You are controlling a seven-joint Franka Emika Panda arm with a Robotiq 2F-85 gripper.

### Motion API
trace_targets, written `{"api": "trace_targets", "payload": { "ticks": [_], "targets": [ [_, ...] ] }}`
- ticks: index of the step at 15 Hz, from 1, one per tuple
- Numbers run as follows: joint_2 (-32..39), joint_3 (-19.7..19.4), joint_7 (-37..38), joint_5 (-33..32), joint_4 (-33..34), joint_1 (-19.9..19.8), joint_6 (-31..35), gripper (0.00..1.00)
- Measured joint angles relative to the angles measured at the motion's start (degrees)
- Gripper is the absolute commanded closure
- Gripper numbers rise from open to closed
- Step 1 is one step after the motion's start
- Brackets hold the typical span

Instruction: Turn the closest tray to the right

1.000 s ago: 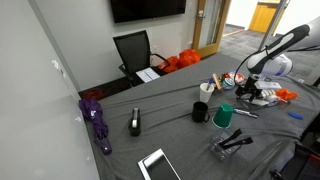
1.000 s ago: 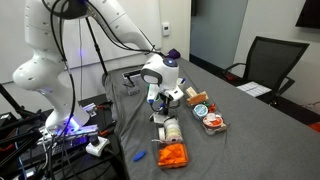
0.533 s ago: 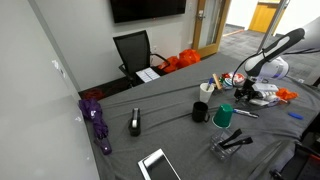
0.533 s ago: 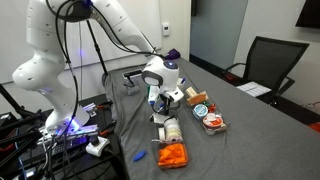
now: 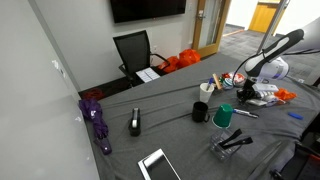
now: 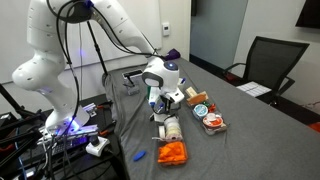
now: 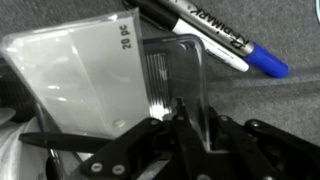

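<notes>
Hand [image 7: 183,120] closing on the tray [image 7: 90,80] by its wall (grip not yet firm), we judge the grasp still under way; next, swing it rightward across the tabletop [image 7: 275,105].

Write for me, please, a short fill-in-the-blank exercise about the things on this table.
1. The cup standing beside the black cup is ___ in colour.
2. In the wrist view, the marker has a ___ cap.
3. The bits lying at the end of the tray are ___ in colour.
Missing words: green, blue, orange.
</notes>
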Motion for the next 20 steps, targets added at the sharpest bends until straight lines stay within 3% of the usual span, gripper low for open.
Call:
{"api": "trace_targets", "payload": {
  "ticks": [5, 8, 14, 20],
  "targets": [
    [0.0, -0.11, 0.71, -2.23, 0.39, 0.09, 2.89, 0.99],
    [0.01, -1.25, 5.29, -6.21, 0.25, 1.26, 6.98, 0.98],
    [0.23, -11.65, 26.51, -15.45, 0.68, 11.83, 9.08, 0.99],
    [1.72, -14.47, 41.93, -15.44, 2.71, 15.56, 3.32, 0.99]
  ]
}}
